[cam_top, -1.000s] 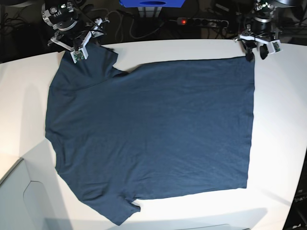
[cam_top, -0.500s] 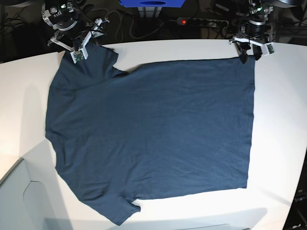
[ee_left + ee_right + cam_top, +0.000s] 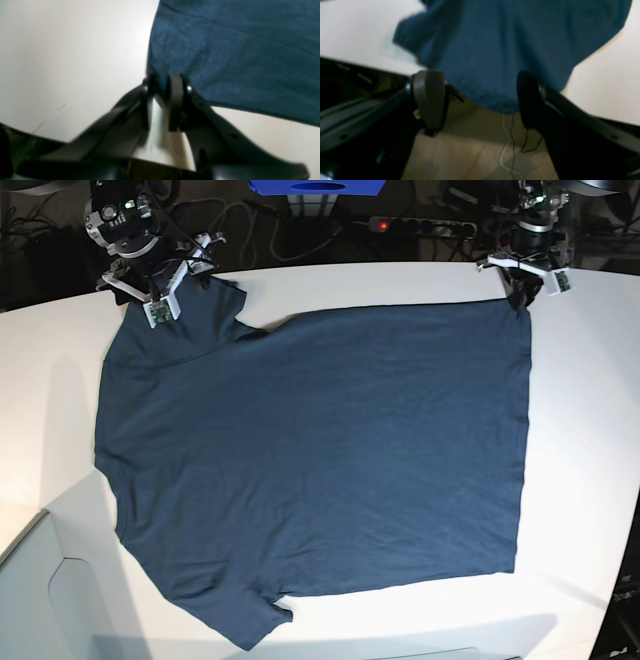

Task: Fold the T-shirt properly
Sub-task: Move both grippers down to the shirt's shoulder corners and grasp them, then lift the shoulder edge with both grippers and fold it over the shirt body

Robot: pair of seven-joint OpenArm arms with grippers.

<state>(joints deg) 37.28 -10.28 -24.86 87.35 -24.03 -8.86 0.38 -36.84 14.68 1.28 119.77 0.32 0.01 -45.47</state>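
The dark navy T-shirt (image 3: 320,450) lies spread flat on the white table (image 3: 585,440), with its sleeves at the left and its hem at the right. My left gripper (image 3: 521,292) is at the far right hem corner. In the left wrist view (image 3: 162,87) its fingers are closing on that corner of the cloth (image 3: 237,50). My right gripper (image 3: 150,298) is at the far left sleeve. In the right wrist view (image 3: 480,100) it stands open, with the sleeve's edge (image 3: 495,50) between its fingers.
A power strip with a red light (image 3: 415,225) and a blue box (image 3: 318,188) sit behind the table's far edge, among cables. A grey panel (image 3: 35,600) is at the front left corner.
My left gripper has moved in to the hem corner and is closing on it. My right gripper has shifted slightly left along the sleeve and stays open.
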